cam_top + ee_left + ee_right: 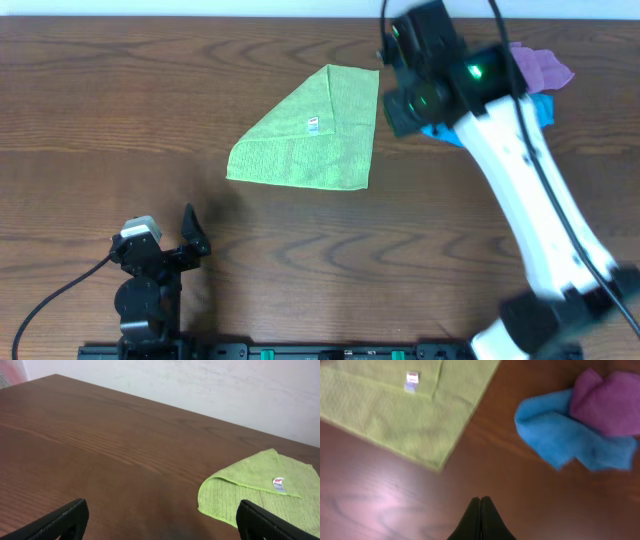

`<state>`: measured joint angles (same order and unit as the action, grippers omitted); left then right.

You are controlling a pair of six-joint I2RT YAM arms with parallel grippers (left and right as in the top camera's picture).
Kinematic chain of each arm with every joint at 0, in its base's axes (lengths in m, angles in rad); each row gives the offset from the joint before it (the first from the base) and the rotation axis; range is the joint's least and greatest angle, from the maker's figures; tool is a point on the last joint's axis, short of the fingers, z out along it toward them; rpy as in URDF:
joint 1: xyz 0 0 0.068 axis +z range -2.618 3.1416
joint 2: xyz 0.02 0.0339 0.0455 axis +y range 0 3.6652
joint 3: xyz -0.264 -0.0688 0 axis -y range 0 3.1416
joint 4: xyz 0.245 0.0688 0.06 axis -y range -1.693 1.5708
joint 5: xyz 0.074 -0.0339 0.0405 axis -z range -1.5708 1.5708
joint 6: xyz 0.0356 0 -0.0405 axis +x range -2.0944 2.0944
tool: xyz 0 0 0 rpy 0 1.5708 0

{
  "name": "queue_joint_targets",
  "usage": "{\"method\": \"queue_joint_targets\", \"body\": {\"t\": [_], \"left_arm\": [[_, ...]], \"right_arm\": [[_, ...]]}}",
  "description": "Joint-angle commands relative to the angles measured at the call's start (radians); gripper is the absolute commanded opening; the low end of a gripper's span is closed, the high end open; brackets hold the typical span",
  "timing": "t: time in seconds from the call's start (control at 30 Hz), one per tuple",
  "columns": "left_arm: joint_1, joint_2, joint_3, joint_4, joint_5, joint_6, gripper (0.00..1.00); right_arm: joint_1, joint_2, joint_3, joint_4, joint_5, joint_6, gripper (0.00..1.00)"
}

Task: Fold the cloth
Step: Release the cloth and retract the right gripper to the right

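The green cloth [310, 135] lies flat at the table's middle back, folded over on a diagonal, with a small white tag [312, 125] facing up. It also shows in the left wrist view [265, 492] and the right wrist view [405, 410]. My right gripper [480, 502] is shut and empty, raised above bare wood just right of the cloth's near right corner; in the overhead view it [400, 105] sits beside the cloth's right edge. My left gripper [165, 238] is open and empty near the front left, well short of the cloth; its two fingers [160, 527] frame bare wood.
A crumpled blue cloth [570, 435] and a purple cloth [607, 402] lie together at the back right, partly under the right arm in the overhead view [545, 70]. The table is dark brown wood [120, 120]. A black cable [50, 295] trails from the left arm.
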<state>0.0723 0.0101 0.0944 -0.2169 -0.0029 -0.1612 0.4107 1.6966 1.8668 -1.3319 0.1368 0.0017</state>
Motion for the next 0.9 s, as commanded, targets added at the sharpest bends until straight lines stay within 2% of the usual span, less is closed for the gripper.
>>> {"method": "queue_joint_targets", "body": {"t": [0.0, 0.17, 0.2, 0.23, 0.3, 0.33, 0.47, 0.6, 0.87], "left_arm": [[0.006, -0.006, -0.020, -0.030, -0.001, -0.011, 0.95], [0.006, -0.006, -0.020, -0.030, -0.001, -0.011, 0.95], [0.006, -0.006, -0.020, -0.030, -0.001, -0.011, 0.95], [0.006, -0.006, -0.020, -0.031, -0.001, -0.011, 0.95], [0.006, -0.006, -0.020, -0.031, -0.001, -0.011, 0.95], [0.006, -0.006, -0.020, -0.031, -0.001, -0.011, 0.95], [0.006, -0.006, -0.020, -0.030, -0.001, -0.011, 0.95], [0.006, -0.006, -0.020, -0.030, -0.001, -0.011, 0.95], [0.006, -0.006, -0.020, -0.027, 0.000, -0.012, 0.95]], "right_arm": [[0.000, -0.179, -0.160, 0.000, 0.005, -0.060, 0.01], [0.002, -0.418, -0.401, 0.056, -0.139, -0.016, 0.02], [0.002, -0.452, -0.427, 0.066, -0.176, -0.016, 0.09], [0.002, -0.482, -0.446, 0.071, -0.212, -0.011, 0.35], [0.002, -0.534, -0.471, 0.060, -0.296, -0.005, 0.70], [0.002, -0.546, -0.472, 0.051, -0.330, -0.006, 0.79], [0.002, -0.568, -0.472, 0.010, -0.438, -0.006, 0.81], [0.002, -0.569, -0.472, -0.024, -0.476, -0.007, 0.72], [0.002, -0.569, -0.472, -0.068, -0.512, -0.007, 0.69]]}}
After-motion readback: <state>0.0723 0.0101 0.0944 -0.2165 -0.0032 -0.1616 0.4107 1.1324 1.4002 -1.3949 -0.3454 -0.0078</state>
